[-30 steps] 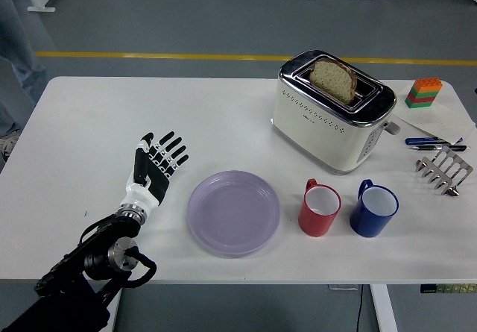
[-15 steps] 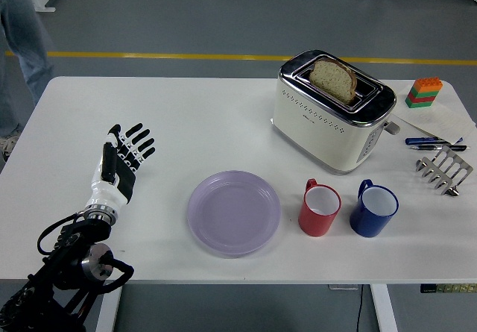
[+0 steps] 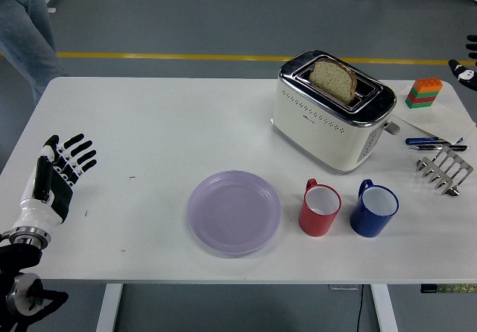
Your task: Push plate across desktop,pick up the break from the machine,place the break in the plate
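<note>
Grey floor with a yellow line lay beyond the white table [image 3: 149, 123]. The lilac plate [image 3: 234, 212] sat near the front edge, the bread [image 3: 333, 79] upright in the toaster [image 3: 332, 112] behind it, so the pick and the placing looked undone. Red mug [image 3: 320, 208] and blue mug [image 3: 373, 210] crowded the plate's right; leftward was bare. The left hand [image 3: 56, 179] hovered at the left edge, fingers spread, holding nothing. The right hand [image 3: 468, 67] barely showed at the frame's right edge; its state couldn't be told.

right hand [image 3: 468, 67]: cut by frame edge beyond the toy blocks [image 3: 424, 92], I can't read its fingers | bread [image 3: 334, 79]: lower part hidden inside toaster [image 3: 332, 112] | person [image 3: 28, 30]: only legs visible
</note>
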You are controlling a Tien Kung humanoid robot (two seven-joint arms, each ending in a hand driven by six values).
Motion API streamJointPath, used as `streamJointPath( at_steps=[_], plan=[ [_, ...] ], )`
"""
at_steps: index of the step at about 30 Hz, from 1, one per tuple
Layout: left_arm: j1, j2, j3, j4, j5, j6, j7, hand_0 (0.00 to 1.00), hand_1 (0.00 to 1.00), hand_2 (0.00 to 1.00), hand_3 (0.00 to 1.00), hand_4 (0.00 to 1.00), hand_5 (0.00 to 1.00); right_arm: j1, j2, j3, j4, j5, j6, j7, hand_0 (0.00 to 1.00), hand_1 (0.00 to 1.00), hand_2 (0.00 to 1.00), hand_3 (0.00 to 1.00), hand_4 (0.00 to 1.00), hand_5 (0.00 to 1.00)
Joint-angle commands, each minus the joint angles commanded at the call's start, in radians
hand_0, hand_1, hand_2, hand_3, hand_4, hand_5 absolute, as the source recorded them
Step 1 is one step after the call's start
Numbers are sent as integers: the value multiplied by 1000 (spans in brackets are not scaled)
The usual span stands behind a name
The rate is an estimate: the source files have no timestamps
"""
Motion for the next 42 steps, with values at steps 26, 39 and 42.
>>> streamJointPath(
  at_steps=[26,39,42],
  plan=[
    [-23,-131,-136,130,-220,13,-153,743,737,747,721,533,998,238,170,-229,-85,-31,96,-85,891,818,832,829,814,275],
    [-36,-131,-102,147,-212,18,-156,745,738,744,721,535,998,379,285,-369,-320,-162,68,-79,909,834,852,854,859,299],
    [-37,-131,-97,147,-211,19,-157,747,740,746,721,535,998,401,305,-410,-369,-158,73,-78,890,819,844,841,851,288]
  ],
)
